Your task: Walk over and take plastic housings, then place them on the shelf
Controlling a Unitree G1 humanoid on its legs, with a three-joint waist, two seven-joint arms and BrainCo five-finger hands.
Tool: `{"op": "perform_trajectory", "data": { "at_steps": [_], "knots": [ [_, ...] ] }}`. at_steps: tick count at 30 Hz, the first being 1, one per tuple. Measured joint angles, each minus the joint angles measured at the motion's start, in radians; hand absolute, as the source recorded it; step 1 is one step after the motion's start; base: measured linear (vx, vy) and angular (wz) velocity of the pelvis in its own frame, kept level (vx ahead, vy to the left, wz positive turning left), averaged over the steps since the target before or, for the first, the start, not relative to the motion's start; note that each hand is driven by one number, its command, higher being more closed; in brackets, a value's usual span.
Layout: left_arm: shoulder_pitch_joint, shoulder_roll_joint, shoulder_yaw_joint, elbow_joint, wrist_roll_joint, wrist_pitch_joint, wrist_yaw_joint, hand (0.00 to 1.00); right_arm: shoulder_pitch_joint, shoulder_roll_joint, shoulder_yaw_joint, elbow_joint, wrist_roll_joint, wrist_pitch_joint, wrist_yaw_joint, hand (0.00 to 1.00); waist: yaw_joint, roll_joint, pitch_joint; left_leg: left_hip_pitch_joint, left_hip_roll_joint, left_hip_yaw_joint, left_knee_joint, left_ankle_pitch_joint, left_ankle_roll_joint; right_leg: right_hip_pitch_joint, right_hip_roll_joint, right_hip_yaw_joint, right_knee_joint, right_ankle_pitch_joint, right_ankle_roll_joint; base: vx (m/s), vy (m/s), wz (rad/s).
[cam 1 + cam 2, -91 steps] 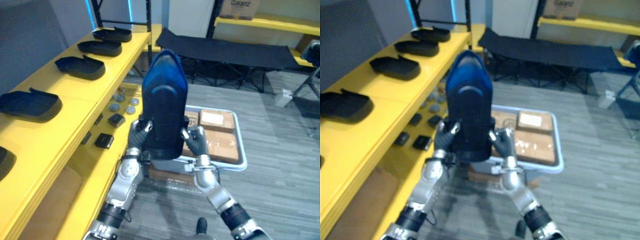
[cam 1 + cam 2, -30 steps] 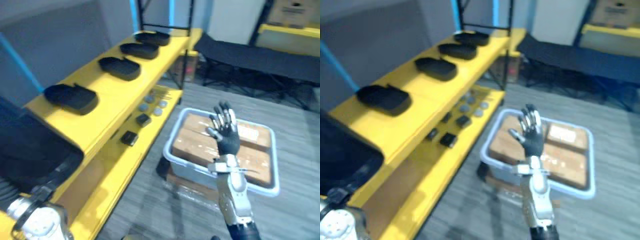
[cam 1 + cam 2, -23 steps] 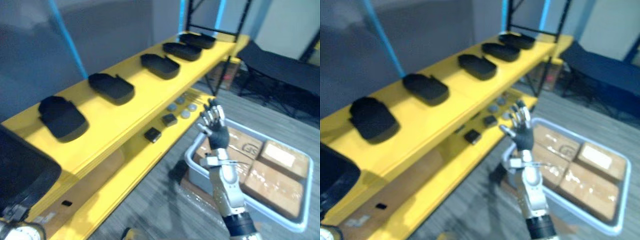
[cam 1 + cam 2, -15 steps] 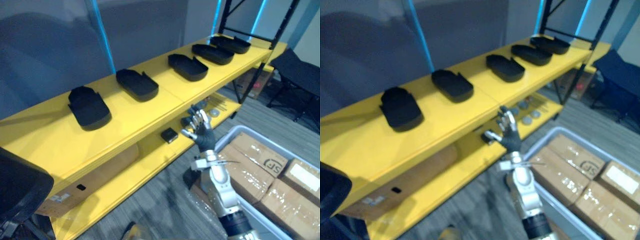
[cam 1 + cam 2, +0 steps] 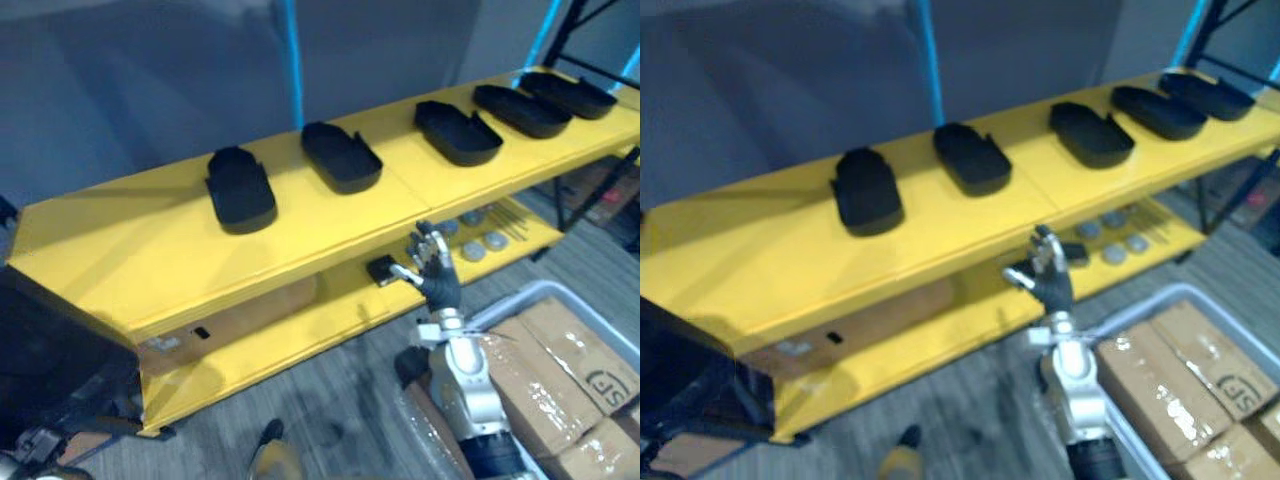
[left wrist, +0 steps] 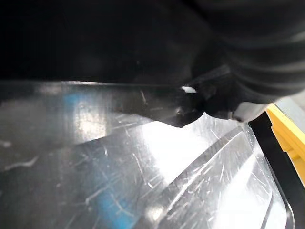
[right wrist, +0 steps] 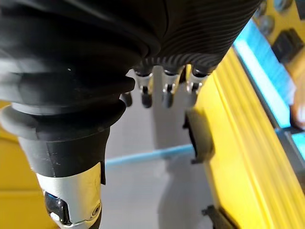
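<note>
1. Standing upright in front of the lower level of the yellow shelf, the right hand has its fingers straight and spread, holding nothing.
2. The left hand sits close against a large dark plastic housing at the robot's lower left; I cannot tell whether its fingers grip it.
3. Five black housings lie in a row along the shelf's top board.
4. A grey tub of cardboard boxes stands on the floor to the right.

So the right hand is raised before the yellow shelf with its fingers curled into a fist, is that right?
No: the right hand is raised before the yellow shelf, but its fingers are straight and spread, not in a fist, as the left eye view shows.
</note>
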Motion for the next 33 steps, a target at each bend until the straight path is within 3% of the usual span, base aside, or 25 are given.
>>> {"op": "perform_trajectory", "data": {
  "at_steps": [5,7,9,10,11,12,14,15,21,23,24,25,26,27,28,31,33],
  "knots": [
    [-0.022,0.036,-0.04,0.0,-0.004,0.0,-0.044,1.0,0.016,0.002,0.002,-0.002,-0.002,0.0,0.025,0.0,-0.013,-0.027,0.041,-0.022,-0.001,-0.028,0.0,0.008,-0.005,-0.008,-0.002,0.013,0.041,-0.051,-0.001,0.01,0.002,0.17],
    [-0.028,0.054,-0.082,-0.003,-0.003,0.0,-0.08,1.0,0.032,-0.002,0.001,-0.013,-0.02,0.0,0.023,0.0,-0.031,-0.021,0.05,-0.048,-0.01,-0.092,-0.002,0.025,0.0,-0.027,-0.013,0.12,0.139,-0.09,-0.024,0.09,0.176,0.85],
    [-0.041,0.08,-0.145,-0.003,-0.004,-0.002,-0.106,1.0,0.065,-0.018,-0.001,-0.048,-0.02,0.0,-0.005,0.0,-0.046,-0.01,0.067,-0.063,-0.024,-0.161,-0.002,0.037,0.013,-0.05,-0.023,0.247,0.265,-0.135,-0.072,0.05,0.231,1.11],
    [-0.058,0.117,-0.178,-0.003,-0.008,-0.007,-0.116,1.0,0.084,-0.017,0.0,-0.072,-0.02,-0.001,-0.025,0.0,-0.059,-0.01,0.076,-0.085,-0.032,-0.207,-0.015,0.052,0.011,-0.077,-0.002,0.33,0.319,-0.256,-0.09,-0.06,0.054,1.28],
    [-0.079,0.164,-0.205,-0.003,-0.029,-0.007,-0.116,1.0,0.091,-0.014,0.0,-0.093,-0.023,-0.011,-0.038,0.0,-0.066,-0.043,0.093,-0.104,-0.06,-0.245,-0.035,0.083,-0.006,-0.102,0.043,0.372,0.312,-0.355,-0.111,-0.06,-0.06,1.17],
    [-0.092,0.169,-0.22,-0.001,-0.031,-0.006,-0.114,1.0,0.091,-0.019,-0.005,-0.095,-0.04,-0.018,-0.044,0.0,-0.065,-0.063,0.102,-0.108,-0.066,-0.254,-0.041,0.098,-0.021,-0.094,0.037,0.372,0.318,-0.387,-0.089,-0.07,-0.129,0.73],
    [-0.104,0.169,-0.262,-0.001,-0.029,0.005,-0.104,1.0,0.093,-0.02,-0.03,-0.093,-0.057,-0.041,-0.044,0.0,-0.077,-0.04,0.142,-0.119,-0.066,-0.229,-0.041,0.145,-0.005,-0.078,0.054,0.362,0.317,-0.396,-0.066,-0.13,-0.028,0.53],
    [-0.078,0.167,-0.282,-0.001,-0.021,0.006,-0.091,1.0,0.143,-0.02,-0.061,-0.085,-0.056,-0.073,-0.017,0.0,-0.108,-0.02,0.155,-0.113,-0.06,-0.158,-0.036,0.168,0.016,-0.041,0.072,0.363,0.283,-0.409,-0.039,-0.18,0.048,0.47],
    [-0.074,0.152,-0.273,-0.001,0.009,0.005,-0.098,1.0,0.143,-0.011,-0.069,-0.087,-0.056,-0.094,-0.006,0.0,-0.112,-0.033,0.156,-0.103,-0.08,-0.13,-0.044,0.164,0.02,-0.011,0.057,0.359,0.231,-0.4,-0.018,-0.03,0.056,0.05],
    [-0.089,0.159,-0.243,-0.005,0.008,-0.001,-0.122,1.0,0.143,0.011,-0.115,-0.087,-0.058,-0.102,-0.033,0.0,-0.111,-0.097,0.174,-0.108,-0.139,-0.068,0.032,0.131,0.061,0.022,-0.005,0.352,0.206,-0.404,-0.05,0.16,0.162,0.14],
    [-0.097,0.156,-0.234,-0.005,0.008,-0.011,-0.123,1.0,0.144,0.015,-0.154,-0.096,-0.058,-0.102,-0.052,0.0,-0.122,-0.09,0.175,-0.124,-0.171,-0.026,0.138,0.051,0.088,0.03,-0.015,0.371,0.268,-0.368,-0.105,0.16,0.263,0.32],
    [-0.11,0.164,-0.229,-0.007,0.007,-0.022,-0.12,1.0,0.147,0.006,-0.197,-0.113,-0.059,-0.108,-0.075,0.0,-0.144,-0.07,0.17,-0.123,-0.169,-0.037,0.17,0.012,0.074,-0.039,-0.039,0.429,0.441,-0.312,-0.186,0.11,0.382,0.14],
    [-0.125,0.195,-0.224,-0.018,0.007,-0.028,-0.112,1.0,0.14,0.008,-0.224,-0.121,-0.058,-0.115,-0.089,0.0,-0.138,-0.084,0.154,-0.098,-0.169,-0.017,0.148,0.003,0.088,-0.15,-0.076,0.523,0.598,-0.209,-0.226,-0.09,0.591,-0.4],
    [-0.197,0.279,-0.228,-0.038,0.009,-0.006,-0.087,1.0,0.073,0.019,-0.244,-0.119,-0.088,-0.152,-0.09,0.0,-0.159,-0.088,0.15,0.0,-0.137,0.026,0.079,-0.015,0.151,-0.31,-0.083,0.608,0.773,-0.202,-0.172,-0.12,0.434,-0.68],
    [-0.219,0.269,-0.233,-0.034,0.01,0.007,-0.077,1.0,0.057,0.018,-0.245,-0.126,-0.122,-0.155,-0.11,0.0,-0.172,-0.077,0.153,0.03,-0.122,0.031,0.057,-0.004,0.152,-0.325,-0.036,0.605,0.735,-0.258,-0.165,-0.12,0.279,-0.49],
    [-0.26,0.27,-0.234,-0.018,0.011,0.019,-0.07,1.0,0.066,0.014,-0.249,-0.162,-0.177,-0.184,-0.155,0.0,-0.193,-0.076,0.152,0.075,-0.118,0.033,0.025,-0.008,0.158,-0.35,0.024,0.608,0.595,-0.269,-0.167,0.09,-0.001,0.09],
    [-0.279,0.267,-0.251,-0.018,0.011,0.027,-0.065,1.0,0.059,-0.021,-0.29,-0.163,-0.236,-0.186,-0.198,0.0,-0.193,-0.06,0.146,0.075,-0.097,0.015,0.009,-0.013,0.151,-0.355,0.071,0.625,0.419,-0.275,-0.177,0.14,-0.128,0.26]
  ]
}}
